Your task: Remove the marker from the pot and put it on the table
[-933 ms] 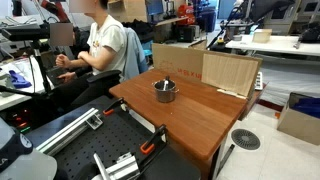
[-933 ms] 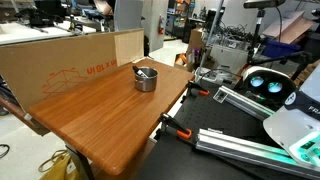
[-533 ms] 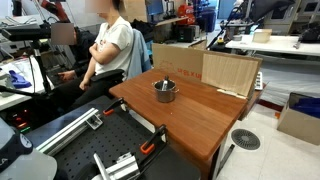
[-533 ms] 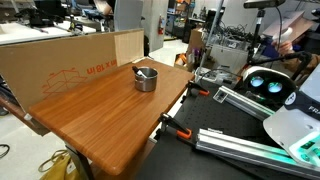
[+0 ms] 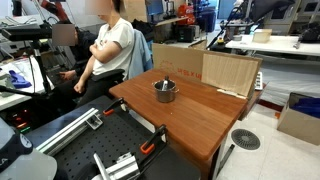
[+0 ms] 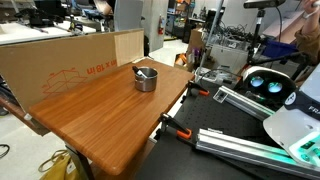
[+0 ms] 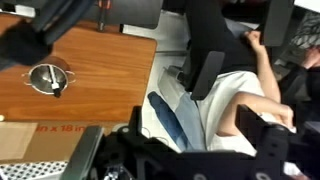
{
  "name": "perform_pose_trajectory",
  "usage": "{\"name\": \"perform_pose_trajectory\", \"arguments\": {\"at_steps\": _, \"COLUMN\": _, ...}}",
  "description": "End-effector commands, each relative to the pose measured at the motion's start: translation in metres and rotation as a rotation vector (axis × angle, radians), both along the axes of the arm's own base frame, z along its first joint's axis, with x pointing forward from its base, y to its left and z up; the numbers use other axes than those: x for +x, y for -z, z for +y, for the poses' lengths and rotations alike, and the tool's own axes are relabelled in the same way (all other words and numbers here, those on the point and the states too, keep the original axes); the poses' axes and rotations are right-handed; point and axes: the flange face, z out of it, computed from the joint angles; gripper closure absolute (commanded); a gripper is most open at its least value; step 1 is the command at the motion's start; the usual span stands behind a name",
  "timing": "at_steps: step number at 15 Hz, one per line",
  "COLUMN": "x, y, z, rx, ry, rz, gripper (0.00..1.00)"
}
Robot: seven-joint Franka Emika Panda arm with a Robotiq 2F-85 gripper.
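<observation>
The small steel pot [image 5: 165,91] stands on the reddish-brown wooden table [image 5: 205,118], toward its far side. It shows in both exterior views [image 6: 146,78] and small at the left of the wrist view [image 7: 47,76]. The dark marker [image 6: 144,72] lies in the pot, leaning across its rim; in the wrist view [image 7: 56,86] its end sticks out over the edge. My gripper [image 7: 178,142] is open and empty. It is high up and far from the pot, over a seated person. It does not show in the exterior views.
A cardboard panel [image 5: 228,72] stands along one table edge [image 6: 70,62]. A seated person [image 5: 108,50] is close to the table. A black metal bench with orange clamps [image 5: 120,160] adjoins the near edge. A vent grille is set into the floor and a box [image 5: 300,118] sits on the floor.
The seated person has drawn an arm up across the chest. The pot and marker have not moved.
</observation>
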Motion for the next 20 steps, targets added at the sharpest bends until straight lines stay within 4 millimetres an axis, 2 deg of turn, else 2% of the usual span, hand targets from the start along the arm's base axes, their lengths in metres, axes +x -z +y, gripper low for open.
{"name": "perform_pose_trajectory", "arguments": {"at_steps": 1, "x": 0.000, "y": 0.000, "z": 0.000, "rx": 0.000, "ry": 0.000, "rz": 0.001, "gripper": 0.00}}
{"name": "perform_pose_trajectory", "arguments": {"at_steps": 9, "x": 0.000, "y": 0.000, "z": 0.000, "rx": 0.000, "ry": 0.000, "rz": 0.001, "gripper": 0.00}}
{"name": "perform_pose_trajectory", "arguments": {"at_steps": 12, "x": 0.001, "y": 0.007, "z": -0.003, "rx": -0.047, "ry": -0.020, "rz": 0.013, "gripper": 0.00}}
{"name": "perform_pose_trajectory", "arguments": {"at_steps": 16, "x": 0.003, "y": 0.028, "z": -0.012, "rx": -0.160, "ry": -0.070, "rz": 0.051, "gripper": 0.00}}
{"name": "perform_pose_trajectory", "arguments": {"at_steps": 20, "x": 0.011, "y": 0.063, "z": -0.037, "rx": -0.306, "ry": -0.087, "rz": 0.088, "gripper": 0.00}}
